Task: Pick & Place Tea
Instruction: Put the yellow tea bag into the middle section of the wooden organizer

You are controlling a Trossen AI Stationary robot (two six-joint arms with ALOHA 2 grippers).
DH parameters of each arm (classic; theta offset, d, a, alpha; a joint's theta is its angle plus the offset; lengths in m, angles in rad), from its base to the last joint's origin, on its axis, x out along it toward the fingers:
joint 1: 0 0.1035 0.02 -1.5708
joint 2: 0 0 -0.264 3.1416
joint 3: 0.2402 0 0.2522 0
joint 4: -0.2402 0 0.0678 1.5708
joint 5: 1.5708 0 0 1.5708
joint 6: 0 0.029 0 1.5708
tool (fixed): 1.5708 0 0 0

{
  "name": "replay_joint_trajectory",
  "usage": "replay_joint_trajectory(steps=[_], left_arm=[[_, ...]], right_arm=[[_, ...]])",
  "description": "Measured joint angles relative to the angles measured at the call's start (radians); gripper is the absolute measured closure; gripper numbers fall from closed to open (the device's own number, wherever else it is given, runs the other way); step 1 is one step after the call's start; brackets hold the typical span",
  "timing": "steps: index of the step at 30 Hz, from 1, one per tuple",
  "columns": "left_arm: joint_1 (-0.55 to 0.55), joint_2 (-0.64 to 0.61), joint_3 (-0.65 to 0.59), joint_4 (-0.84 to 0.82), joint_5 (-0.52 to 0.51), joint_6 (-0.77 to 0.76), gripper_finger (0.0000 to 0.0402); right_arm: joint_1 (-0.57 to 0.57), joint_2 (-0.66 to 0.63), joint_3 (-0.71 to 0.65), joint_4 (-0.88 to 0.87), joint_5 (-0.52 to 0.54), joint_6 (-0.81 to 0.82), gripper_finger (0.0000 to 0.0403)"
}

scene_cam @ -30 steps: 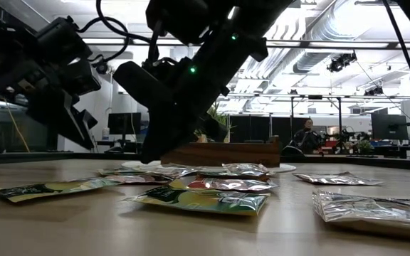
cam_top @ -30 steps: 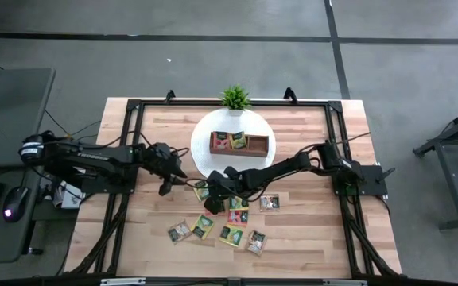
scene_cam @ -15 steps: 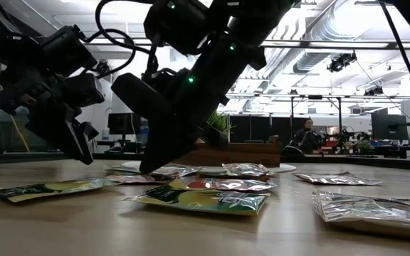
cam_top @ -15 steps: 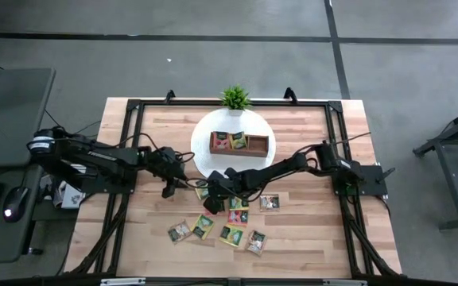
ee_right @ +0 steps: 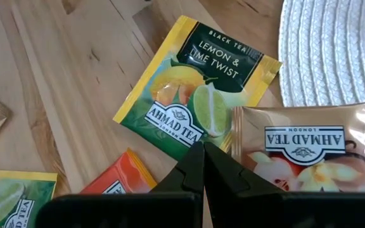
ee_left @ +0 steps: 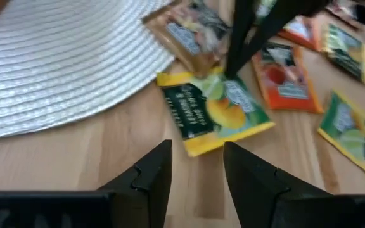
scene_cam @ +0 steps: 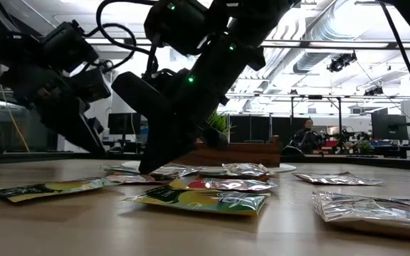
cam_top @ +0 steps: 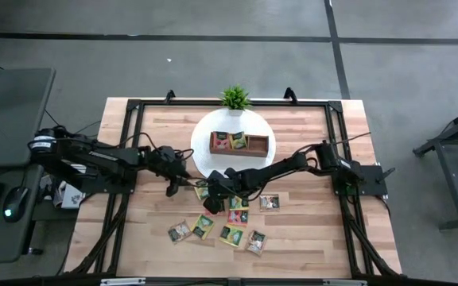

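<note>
Several flat tea sachets lie loose on the wooden table (cam_top: 308, 230), in front of a round white mat (cam_top: 203, 147). A yellow lemon sachet (ee_right: 195, 88) lies flat next to a beige one (ee_right: 303, 149). My right gripper (ee_right: 201, 158) is shut, its tips down at the lemon sachet's edge; it also shows in the high view (cam_top: 211, 205). My left gripper (ee_left: 198, 164) is open and empty, low over the table just left of the lemon sachet (ee_left: 214, 111), and touches nothing. The wooden tray (cam_top: 259, 151) on the mat holds two sachets. My right gripper's shut fingertips (ee_left: 233, 69) come down slanting from above onto the lemon sachet's edge (ee_right: 184, 136), beside the beige sachet. The sachet lies flat on the table. Whether the tips pinch the edge or only rest on it, I cannot tell.
A small green potted plant (cam_top: 235, 98) stands behind the mat at the far edge. More sachets lie toward the near edge (cam_top: 231, 235), and one lies apart on the right (cam_top: 269, 202). A black frame rail (cam_top: 130, 143) runs along the table's sides.
My left gripper has crept toward the table's right edge, nearer the lemon sachet, and come a little lower. The sachets lie as before.
</note>
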Motion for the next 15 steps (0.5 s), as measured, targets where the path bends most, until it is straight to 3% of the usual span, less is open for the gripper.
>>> replay_joint_trajectory(steps=[15], left_arm=[[0.001, 0.162, 0.001, 0.116, 0.04, -0.033, 0.0261]], right_arm=[[0.0, 0.001, 0.0, 0.004, -0.004, -0.027, 0.0403]])
